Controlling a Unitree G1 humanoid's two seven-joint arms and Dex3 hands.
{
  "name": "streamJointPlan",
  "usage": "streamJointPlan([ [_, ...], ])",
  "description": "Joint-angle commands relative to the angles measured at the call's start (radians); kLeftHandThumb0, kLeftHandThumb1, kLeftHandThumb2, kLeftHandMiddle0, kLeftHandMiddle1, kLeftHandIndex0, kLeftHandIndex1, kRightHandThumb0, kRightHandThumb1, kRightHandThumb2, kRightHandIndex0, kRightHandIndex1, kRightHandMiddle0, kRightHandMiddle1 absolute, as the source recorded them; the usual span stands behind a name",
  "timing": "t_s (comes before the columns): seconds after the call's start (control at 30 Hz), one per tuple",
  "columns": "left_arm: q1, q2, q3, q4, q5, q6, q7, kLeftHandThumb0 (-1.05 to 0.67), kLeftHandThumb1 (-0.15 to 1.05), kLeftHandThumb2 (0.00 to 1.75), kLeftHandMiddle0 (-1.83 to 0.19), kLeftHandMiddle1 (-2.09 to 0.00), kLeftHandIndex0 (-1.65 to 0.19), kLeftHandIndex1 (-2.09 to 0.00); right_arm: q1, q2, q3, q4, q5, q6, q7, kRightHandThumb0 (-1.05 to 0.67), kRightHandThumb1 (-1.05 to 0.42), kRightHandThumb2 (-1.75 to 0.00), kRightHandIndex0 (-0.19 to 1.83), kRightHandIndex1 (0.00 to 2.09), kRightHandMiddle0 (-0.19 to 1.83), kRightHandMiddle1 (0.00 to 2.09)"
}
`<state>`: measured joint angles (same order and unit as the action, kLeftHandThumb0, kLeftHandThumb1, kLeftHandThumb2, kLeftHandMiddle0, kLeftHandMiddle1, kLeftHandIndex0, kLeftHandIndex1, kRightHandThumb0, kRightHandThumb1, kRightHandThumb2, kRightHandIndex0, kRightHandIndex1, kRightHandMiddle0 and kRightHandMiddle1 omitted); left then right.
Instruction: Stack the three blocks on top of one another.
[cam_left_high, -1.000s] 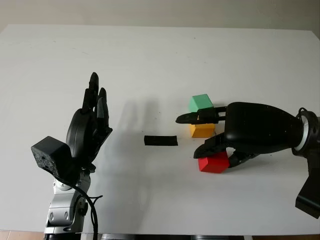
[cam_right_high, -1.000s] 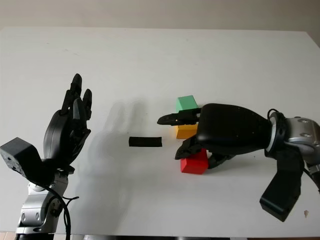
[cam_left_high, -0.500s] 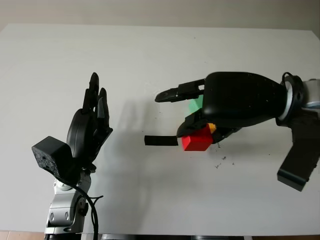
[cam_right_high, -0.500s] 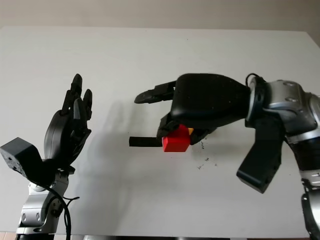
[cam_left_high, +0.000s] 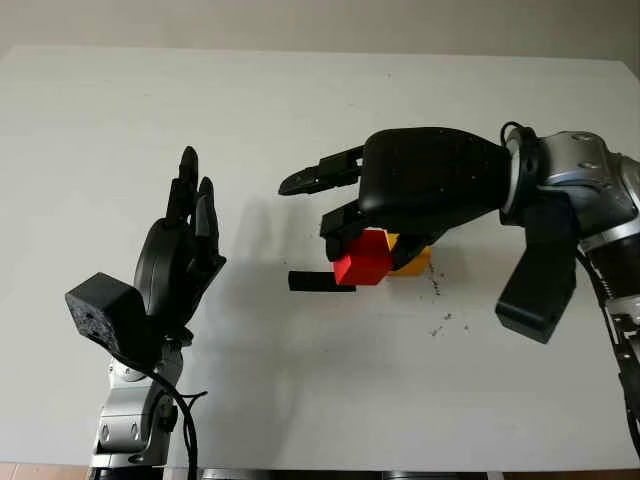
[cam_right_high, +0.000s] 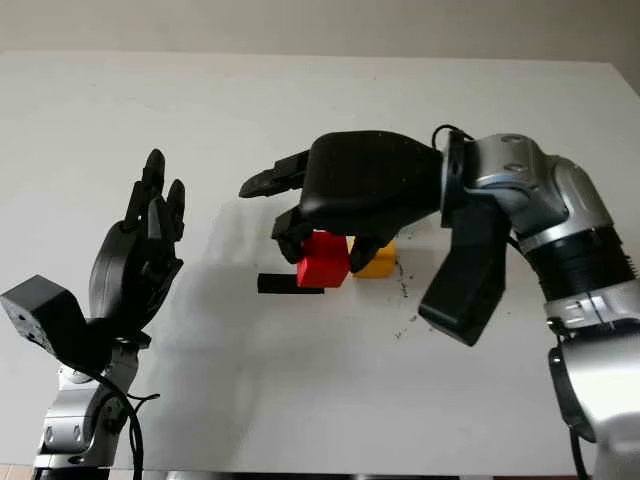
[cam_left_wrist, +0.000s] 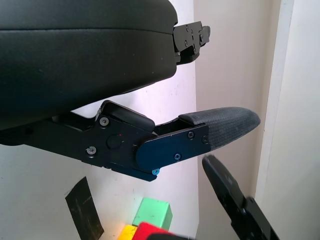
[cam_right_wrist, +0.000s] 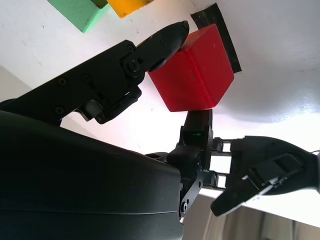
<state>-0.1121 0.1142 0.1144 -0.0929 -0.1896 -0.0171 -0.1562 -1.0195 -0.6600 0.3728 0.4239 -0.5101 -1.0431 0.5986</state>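
**Red block held above the surface beside the other two**

While the left hand (cam_left_high: 185, 245) stands upright and open at the near left of the white surface (cam_left_high: 300, 130), holding nothing, the right hand (cam_left_high: 345, 235) reaches in from the right over the middle of the surface. Its fingers (cam_right_wrist: 150, 47) are curled around the red block (cam_left_high: 362, 257), pinching it between one fingertip on a side face and another finger on the opposite side, as the right wrist view shows. The red block hangs clear of the surface, tilted a little, with its shadow on the white below.

Just beside it, under the palm of the right hand, the yellow block (cam_right_high: 378, 260) sits on the surface, partly hidden by the hand. The green block (cam_left_wrist: 152, 212) lies just beyond the yellow one, seen in both wrist views; whether the two touch cannot be told. A strip of black tape (cam_left_high: 312, 281) lies flat on the surface, just below and to the left of the red block. A few dark specks (cam_left_high: 440, 320) mark the surface nearer the robot, right of the tape.
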Motion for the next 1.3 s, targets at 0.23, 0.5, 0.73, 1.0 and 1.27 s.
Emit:
streamJointPlan([
  [0.23, 0.007, -0.005, -0.001, -0.002, 0.002, -0.017, -0.004, -0.78, 1.05, 0.7, 0.16, -0.05, 0.16, -0.05, -0.051, 0.055, 0.049, 0.054, -0.045, 0.059, 0.017, -0.39, -0.98, -0.05, 0.24, 0.03, 0.45, 1.26],
  [0.5, 0.012, -0.006, 0.0, -0.006, -0.002, -0.015, -0.004, -0.78, 1.05, 0.7, 0.16, -0.05, 0.17, -0.05, -0.064, 0.088, 0.073, 0.11, -0.112, 0.046, -0.043, -0.4, -0.99, -0.06, 0.22, 0.04, 0.42, 1.33],
  [0.73, 0.012, -0.005, 0.0, -0.005, -0.001, -0.014, -0.004, -0.78, 1.05, 0.7, 0.16, -0.05, 0.17, -0.05, -0.057, 0.107, 0.091, 0.18, -0.118, 0.024, -0.088, -0.42, -0.95, -0.04, 0.23, 0.05, 0.4, 1.35],
  [1.0, 0.017, -0.007, -0.001, -0.011, -0.004, -0.012, -0.005, -0.78, 1.05, 0.7, 0.16, -0.05, 0.17, -0.05, -0.06, 0.119, 0.113, 0.237, -0.166, -0.014, -0.166, -0.39, -0.97, -0.06, 0.25, 0.06, 0.38, 1.37],
  [1.27, 0.02, -0.005, -0.002, -0.013, 0.0, -0.012, -0.005, -0.78, 1.05, 0.7, 0.16, -0.05, 0.17, -0.05, -0.066, 0.123, 0.133, 0.237, -0.203, -0.013, -0.181, -0.43, -0.96, -0.05, 0.25, 0.06, 0.39, 1.41],
])
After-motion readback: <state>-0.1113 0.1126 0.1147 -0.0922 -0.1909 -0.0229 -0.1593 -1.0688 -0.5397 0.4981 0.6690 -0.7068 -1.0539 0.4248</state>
